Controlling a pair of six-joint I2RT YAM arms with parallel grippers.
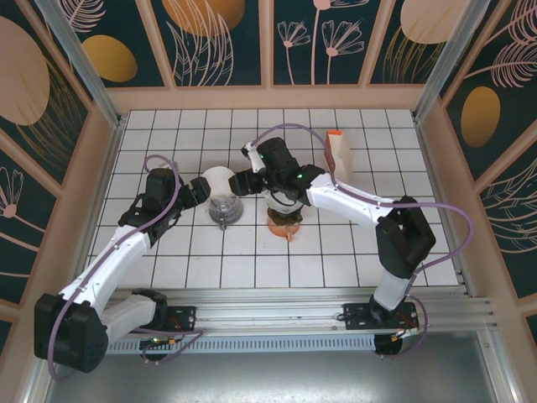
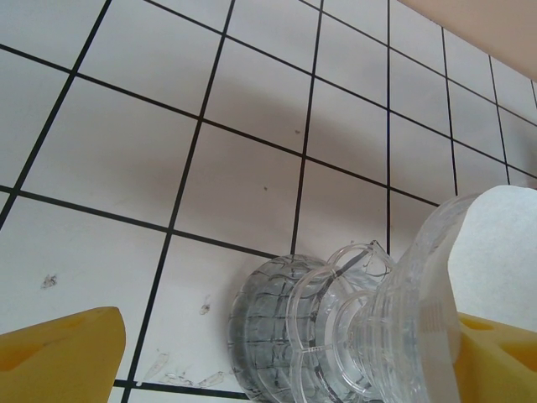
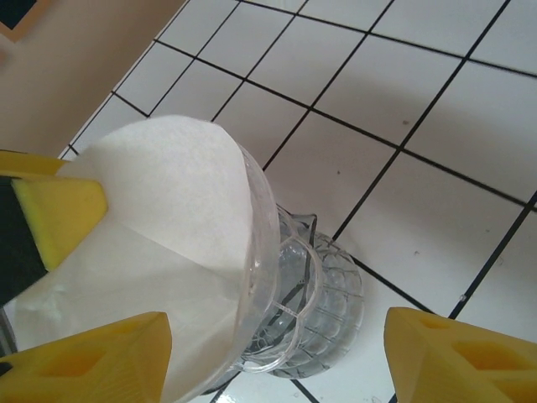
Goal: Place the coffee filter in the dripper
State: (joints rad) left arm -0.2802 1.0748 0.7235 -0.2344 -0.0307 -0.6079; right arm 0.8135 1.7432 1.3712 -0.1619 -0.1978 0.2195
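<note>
In the left wrist view the dripper [image 2: 336, 336] ran off the bottom edge and the coffee filter [image 2: 502, 252] off the right edge, so neither showed whole. In the right wrist view the filter's lower left was cut by the frame. From above, a brown-and-white item covered part of an orange, cup-like object [image 1: 286, 227] below the right arm.

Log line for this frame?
coffee filter: in glass dripper, paper sticking out | left tool: open | right tool: open
</note>
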